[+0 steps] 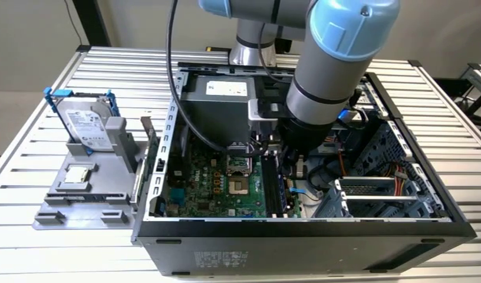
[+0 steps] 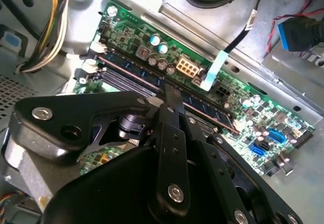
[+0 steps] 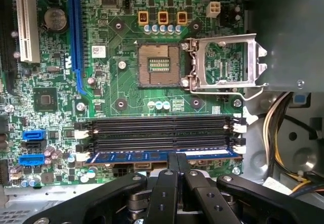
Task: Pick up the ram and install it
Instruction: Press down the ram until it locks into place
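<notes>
One claw (image 3: 177,160) here, and it's down inside the open PC case (image 1: 303,227), fingers pinched together on the top edge of the ram (image 3: 162,156), so I'd call it clamped on the stick, not released. In the first wrist view the two fingertips (image 3: 174,159) meet right at the middle of the blue board, and the ram runs crosswise to the fingers, its long axis lined up with the black memory slots (image 3: 162,133) sitting just beside it. It looks like it's sitting in the outermost slot, the one nearest the motherboard (image 3: 126,82) edge, with the white latch clips (image 3: 81,155) at each end. Can't tell from these shots whether it's pushed fully home or just resting in the slot, and the latches are too small to judge. So the thing is basically straight under the claw, no offset to speak of. The second wrist view shows the same deal from the side: the stick (image 2: 202,105) lying along the slot bank with the fingers coming down on it. Further out, the empty CPU socket (image 3: 159,64) with its metal bracket flipped open sits beyond the slots. In the exterior view the hard drive (image 1: 87,127) stands in a grey fixture on the worktop (image 1: 36,247), well apart from the case on the exterior view's left.
</notes>
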Motion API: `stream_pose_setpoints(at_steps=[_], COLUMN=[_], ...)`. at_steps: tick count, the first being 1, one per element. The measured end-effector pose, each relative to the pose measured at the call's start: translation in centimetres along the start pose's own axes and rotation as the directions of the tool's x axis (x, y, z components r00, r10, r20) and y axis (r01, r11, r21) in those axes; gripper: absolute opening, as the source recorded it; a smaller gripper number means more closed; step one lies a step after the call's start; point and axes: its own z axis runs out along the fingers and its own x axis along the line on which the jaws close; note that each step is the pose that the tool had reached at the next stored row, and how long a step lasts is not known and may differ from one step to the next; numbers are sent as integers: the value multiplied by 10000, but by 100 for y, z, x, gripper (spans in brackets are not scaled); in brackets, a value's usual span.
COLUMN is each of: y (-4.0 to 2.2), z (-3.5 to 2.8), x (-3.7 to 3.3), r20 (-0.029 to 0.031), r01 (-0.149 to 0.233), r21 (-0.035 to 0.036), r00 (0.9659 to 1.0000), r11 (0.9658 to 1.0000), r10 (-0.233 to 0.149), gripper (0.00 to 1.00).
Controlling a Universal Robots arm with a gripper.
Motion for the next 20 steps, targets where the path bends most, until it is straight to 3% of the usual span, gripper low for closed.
stream_pose_setpoints(at_steps=[5, 13, 17, 20], y=[-1, -2, -3, -4], z=[10, 147, 153, 159], x=[11, 24, 21, 19], r20=[1, -16, -27, -69], r01=[0, -1, -3, -3], r21=[-1, -8, -18, -28], r00=[10000, 10000, 10000, 10000], r11=[10000, 10000, 10000, 10000], r10=[0, 1, 3, 3], gripper=[0, 0, 0, 0])
